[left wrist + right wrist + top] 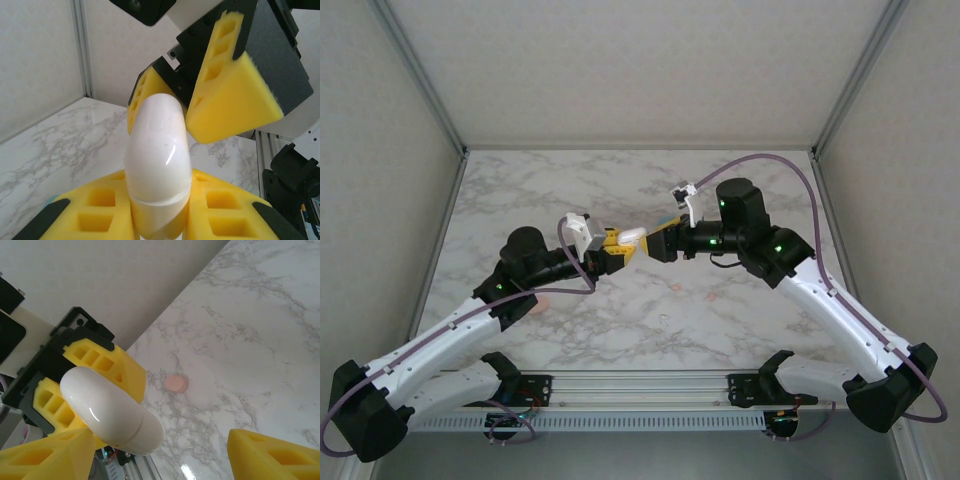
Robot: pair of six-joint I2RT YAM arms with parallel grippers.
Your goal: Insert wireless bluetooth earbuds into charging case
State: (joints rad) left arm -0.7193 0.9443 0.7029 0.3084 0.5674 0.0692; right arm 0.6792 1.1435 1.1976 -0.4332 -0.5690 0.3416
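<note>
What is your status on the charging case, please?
Left pincer shut on white charging case, off the table. Right pincer open, straddling its other end. Pink earbuds loose on the table. Nothing blocking.

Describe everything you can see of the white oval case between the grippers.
The charging case is a glossy white plastic oval, closed, with a thin seam around it off-centre. It is held in the air above the marble table, clamped by the left gripper; the right gripper stands open by its other end.
</note>
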